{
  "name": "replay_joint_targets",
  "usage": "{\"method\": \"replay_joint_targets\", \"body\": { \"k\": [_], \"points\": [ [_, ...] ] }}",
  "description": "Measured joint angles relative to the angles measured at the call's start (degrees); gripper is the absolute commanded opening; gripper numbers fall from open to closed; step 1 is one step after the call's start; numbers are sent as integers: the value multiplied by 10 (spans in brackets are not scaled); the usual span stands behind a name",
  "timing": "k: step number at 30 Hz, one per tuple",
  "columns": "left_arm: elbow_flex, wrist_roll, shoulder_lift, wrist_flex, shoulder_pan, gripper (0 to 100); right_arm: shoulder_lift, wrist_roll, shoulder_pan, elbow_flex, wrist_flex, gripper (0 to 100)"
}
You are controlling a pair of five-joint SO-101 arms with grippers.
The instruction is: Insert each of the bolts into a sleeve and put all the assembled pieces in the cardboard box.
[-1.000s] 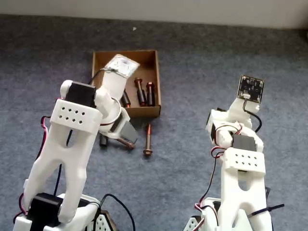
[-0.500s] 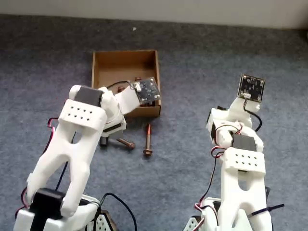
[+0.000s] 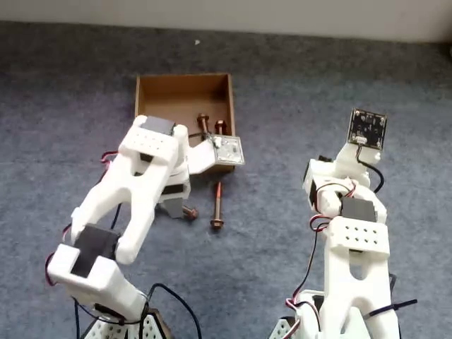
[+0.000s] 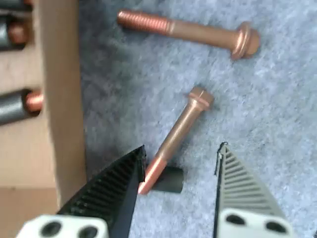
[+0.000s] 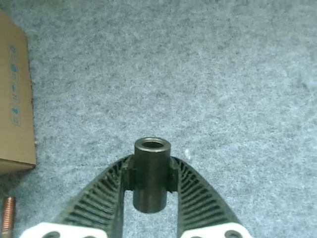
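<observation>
**Left pincer open over a bolt, right one hanging onto a sleeve**

So the left pincer point(image 4: 181, 148) is spread wide and pointing down at the worktop point(image 3: 296, 85), which is covered in grey carpet-type stuff. In the gap between its jaws lies a copper bolt point(image 4: 181, 129), flat on the carpet and slanted. Its threaded end sits just beside the black finger point(image 4: 121, 181), and its head points away from the pincer. That end meets a loose sleeve point(image 4: 168, 179), a stubby dark one lying right by the same finger. Honestly can't tell if the tip is actually inside it or only resting against it.

Out past the bolt's head there's a second bolt point(image 4: 188, 30), lying flat, near but not touching. The wall of the cardboard box point(image 4: 59, 99) runs just beside the black finger. Inside the box are the assembled pieces point(image 4: 15, 106), dark sleeves with copper ends poking out.

The right pincer point(image 5: 151, 164) is clamped on a black sleeve point(image 5: 151, 193), one jaw on each side, with the open bore facing the wrist camera and carpet underneath.

From up high, the left arm point(image 3: 141, 183) leans in at the box's front edge, and both bolts lie just in front of the box. The right arm point(image 3: 349, 233) is well apart on the other side.
</observation>
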Motion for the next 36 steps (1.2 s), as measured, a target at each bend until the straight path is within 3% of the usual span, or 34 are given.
{"method": "replay_joint_targets", "body": {
  "k": [11,24,31,36],
  "points": [
    [-11,-1,67,-11,44,248,0,4,0,0,0,10],
    [-11,-1,95,-40,76,18,0,4,0,0,0,10],
    [-11,0,95,-40,87,6,0,4,0,0,0,10],
    [-11,58,42,-40,87,6,0,4,0,0,-1,10]
  ]
}}
